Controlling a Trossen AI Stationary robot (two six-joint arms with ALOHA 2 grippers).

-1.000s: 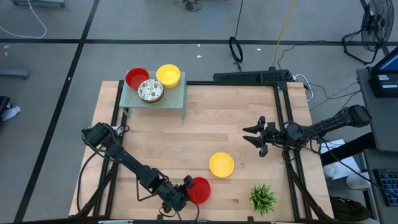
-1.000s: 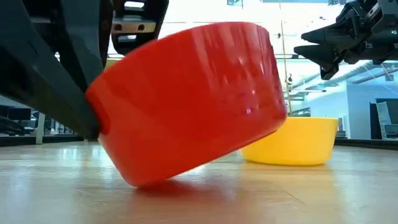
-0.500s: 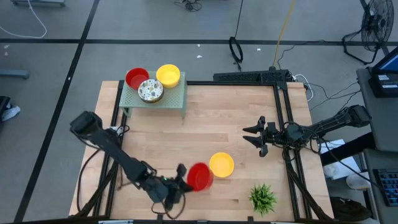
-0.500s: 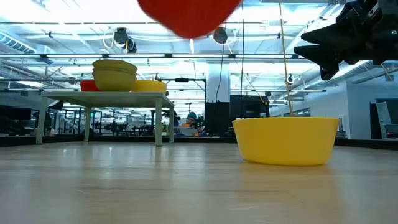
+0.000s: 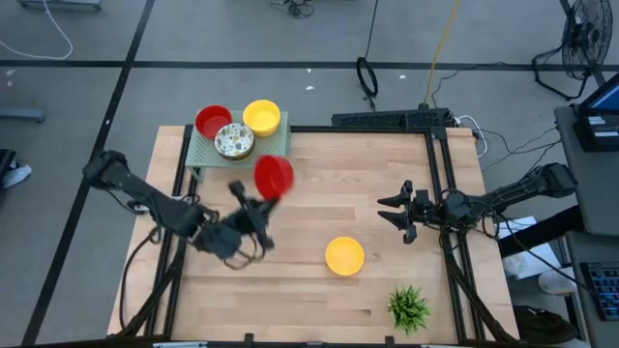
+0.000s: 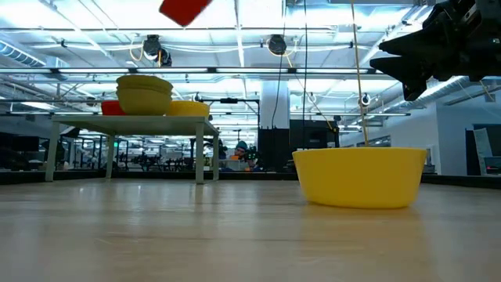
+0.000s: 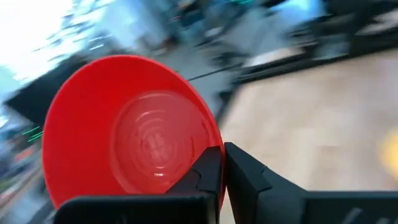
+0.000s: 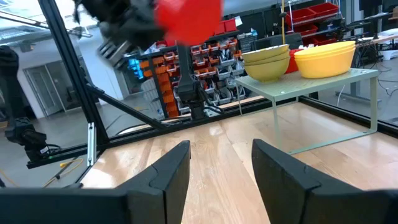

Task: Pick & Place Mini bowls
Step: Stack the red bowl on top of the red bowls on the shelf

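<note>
Right now the left tool (image 5: 253, 205) is closed tight on the rim of a red bowl (image 5: 274, 177), one finger inside the wall and one outside, and carries it in the air just beside the small green shelf (image 5: 273, 152) at the far left of the counter (image 5: 368, 184). On that shelf sit another red bowl (image 5: 213, 121), a yellow bowl (image 5: 261, 117) and a patterned bowl (image 5: 234, 141). A second yellow bowl (image 5: 344, 256) rests on the bare wood nearer the front, with a small green plant (image 5: 408, 306) close by. The right tool (image 5: 398, 213) hangs above the right side of the counter with its fingers spread, holding nothing.

My judgement of the risk: the grip is a thin pinch on one edge, so the held bowl can pivot or slip out if the arm swings fast. The shelf is already crowded, and a low approach could knock the patterned bowl or clip the shelf edge. Released while tilted, the bowl may roll off onto the counter.
</note>
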